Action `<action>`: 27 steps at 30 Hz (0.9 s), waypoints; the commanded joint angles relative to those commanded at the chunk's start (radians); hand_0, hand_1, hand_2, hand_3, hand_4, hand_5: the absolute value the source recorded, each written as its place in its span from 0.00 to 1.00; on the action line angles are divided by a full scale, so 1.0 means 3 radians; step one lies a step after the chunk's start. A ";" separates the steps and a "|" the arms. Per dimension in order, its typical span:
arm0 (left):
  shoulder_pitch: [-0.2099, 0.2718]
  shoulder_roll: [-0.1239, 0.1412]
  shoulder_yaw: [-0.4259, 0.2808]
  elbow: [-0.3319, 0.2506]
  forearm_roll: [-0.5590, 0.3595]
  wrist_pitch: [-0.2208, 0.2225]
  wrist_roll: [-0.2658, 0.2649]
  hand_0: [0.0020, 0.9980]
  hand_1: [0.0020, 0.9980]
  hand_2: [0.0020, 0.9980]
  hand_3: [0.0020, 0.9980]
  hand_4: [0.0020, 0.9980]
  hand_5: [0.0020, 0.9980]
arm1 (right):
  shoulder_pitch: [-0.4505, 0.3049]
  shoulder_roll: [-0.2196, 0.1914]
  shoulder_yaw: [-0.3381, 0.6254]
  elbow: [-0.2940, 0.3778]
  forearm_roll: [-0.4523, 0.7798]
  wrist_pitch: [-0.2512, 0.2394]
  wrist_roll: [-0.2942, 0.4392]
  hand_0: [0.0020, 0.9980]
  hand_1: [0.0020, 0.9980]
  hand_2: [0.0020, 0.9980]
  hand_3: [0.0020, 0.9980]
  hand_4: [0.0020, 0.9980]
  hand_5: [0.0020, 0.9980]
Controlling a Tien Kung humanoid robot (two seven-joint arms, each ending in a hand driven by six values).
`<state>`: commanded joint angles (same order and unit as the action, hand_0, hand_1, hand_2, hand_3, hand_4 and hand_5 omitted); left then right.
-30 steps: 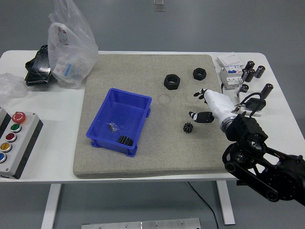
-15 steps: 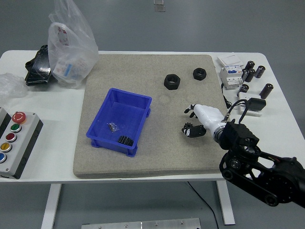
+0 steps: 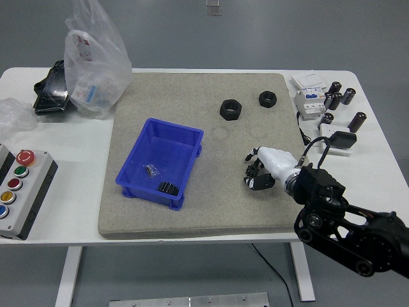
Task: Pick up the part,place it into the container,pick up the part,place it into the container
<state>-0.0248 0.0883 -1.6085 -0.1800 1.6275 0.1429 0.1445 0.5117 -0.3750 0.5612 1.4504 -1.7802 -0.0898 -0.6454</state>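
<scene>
Right hand [image 3: 259, 174], white shell w/ black fingers, is curled down over the small black toothed gear part [image 3: 250, 181] on the grey felt mat [image 3: 192, 86], towards the surface's right-hand near edge; fingers look closed round the part, but whether it's truly gripped or only caged can't be told, though it's mostly in view between them. To do this step well: get a firm pinch on the part before lifting, raise straight up so the teeth don't drag on the felt, then carry left w/ enough height to clear the near wall of the blue plastic bin container [image 3: 192, 133]. That bin sits on the mat's left half and already holds a similar black gear and a small metal bit. Pose: black right arm enters from the near right corner, forearm angled up-left, wrist bent so palm faces down. Left arm not in view.
</scene>
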 joint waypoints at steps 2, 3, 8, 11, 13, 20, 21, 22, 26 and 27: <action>0.0000 0.0000 0.0000 0.0000 -0.0004 0.0000 -0.0003 0.63 0.52 0.52 0.62 0.69 0.30 | 0.0000 0.0000 -0.0016 -0.0006 -0.0017 -0.0013 0.0000 0.37 0.61 0.51 0.63 0.53 0.05; 0.0000 0.0000 -0.0001 0.0000 -0.0005 0.0000 -0.0004 0.63 0.52 0.52 0.62 0.69 0.29 | -0.0001 0.0000 -0.0022 -0.0008 -0.0031 -0.0027 0.0000 0.38 0.59 0.43 0.53 0.45 0.00; 0.0002 -0.0002 -0.0003 0.0000 -0.0007 -0.0001 -0.0006 0.63 0.52 0.52 0.62 0.69 0.29 | 0.0001 -0.0002 -0.0026 -0.0011 -0.0136 -0.0108 0.0000 0.38 0.59 0.43 0.53 0.45 0.00; 0.0002 -0.0002 -0.0002 0.0000 -0.0011 -0.0001 -0.0006 0.63 0.53 0.52 0.62 0.69 0.30 | 0.0032 -0.0004 -0.0029 -0.0008 -0.0208 -0.0157 0.0000 0.39 0.58 0.40 0.52 0.41 0.00; 0.0001 -0.0001 -0.0004 0.0000 -0.0010 0.0000 -0.0006 0.63 0.53 0.52 0.62 0.69 0.30 | 0.0096 0.0007 -0.0035 0.0004 -0.0265 -0.0187 0.0000 0.39 0.58 0.40 0.52 0.41 0.00; 0.0001 0.0001 0.0003 0.0000 -0.0007 -0.0004 0.0000 0.63 0.53 0.52 0.62 0.69 0.30 | 0.0497 0.0264 -0.0160 0.0004 -0.0410 -0.0411 0.0000 0.40 0.58 0.39 0.52 0.41 0.00; 0.0000 0.0001 0.0004 0.0000 -0.0006 -0.0005 0.0001 0.63 0.53 0.52 0.62 0.69 0.29 | 0.0537 0.0305 -0.0182 -0.0004 -0.0394 -0.0462 0.0000 0.41 0.58 0.40 0.53 0.38 0.00; -0.0001 0.0001 0.0005 0.0000 -0.0005 -0.0006 0.0002 0.63 0.53 0.52 0.62 0.69 0.29 | 0.0584 0.0357 -0.0212 -0.0017 -0.0353 -0.0527 0.0000 0.41 0.58 0.40 0.53 0.38 0.00; -0.0002 -0.0003 0.0010 0.0000 -0.0003 -0.0010 0.0010 0.63 0.53 0.52 0.62 0.69 0.29 | 0.0750 0.0556 -0.0385 -0.0074 -0.0123 -0.0847 0.0000 0.41 0.58 0.40 0.53 0.38 0.00; -0.0001 -0.0004 0.0009 0.0000 0.0000 -0.0010 0.0014 0.63 0.53 0.52 0.62 0.70 0.31 | 0.0787 0.0601 -0.0443 -0.0090 -0.0043 -0.0945 0.0000 0.44 0.60 0.42 0.56 0.43 0.00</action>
<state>-0.0252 0.0873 -1.6057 -0.1800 1.6277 0.1399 0.1488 0.7478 -0.1948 0.4282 1.4233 -1.7930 -0.3733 -0.6454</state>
